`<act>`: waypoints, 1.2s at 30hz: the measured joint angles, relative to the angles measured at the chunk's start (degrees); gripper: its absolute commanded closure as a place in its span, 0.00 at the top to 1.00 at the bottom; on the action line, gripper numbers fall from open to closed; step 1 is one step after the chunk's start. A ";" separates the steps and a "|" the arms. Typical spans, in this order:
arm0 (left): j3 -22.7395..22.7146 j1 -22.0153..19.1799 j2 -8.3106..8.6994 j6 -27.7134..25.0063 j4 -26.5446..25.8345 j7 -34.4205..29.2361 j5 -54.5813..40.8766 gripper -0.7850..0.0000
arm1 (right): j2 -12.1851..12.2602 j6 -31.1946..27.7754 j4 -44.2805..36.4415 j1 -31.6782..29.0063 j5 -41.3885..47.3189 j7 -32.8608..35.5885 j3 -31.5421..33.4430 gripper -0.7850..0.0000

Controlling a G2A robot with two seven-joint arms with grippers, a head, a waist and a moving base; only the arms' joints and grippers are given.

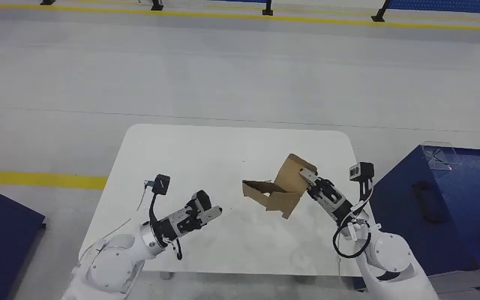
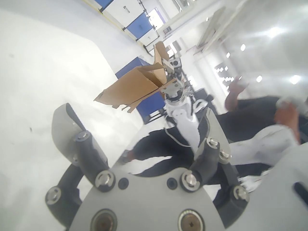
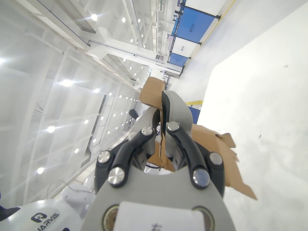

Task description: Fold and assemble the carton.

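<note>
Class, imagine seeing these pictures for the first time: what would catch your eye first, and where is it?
The half-folded brown carton stands out against the white table, towards its right side, with the right tool shut on one flap. The left tool hangs open and empty over the table's near left part, apart from the carton.

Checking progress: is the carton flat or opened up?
Opened up: the carton forms a hollow sleeve, flaps loose, in the right gripper.
</note>
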 measured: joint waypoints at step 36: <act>17.16 -4.38 -2.38 -11.16 -1.07 9.89 21.66 1.00 | -1.22 11.08 -3.69 -1.09 11.56 2.06 -7.13 0.00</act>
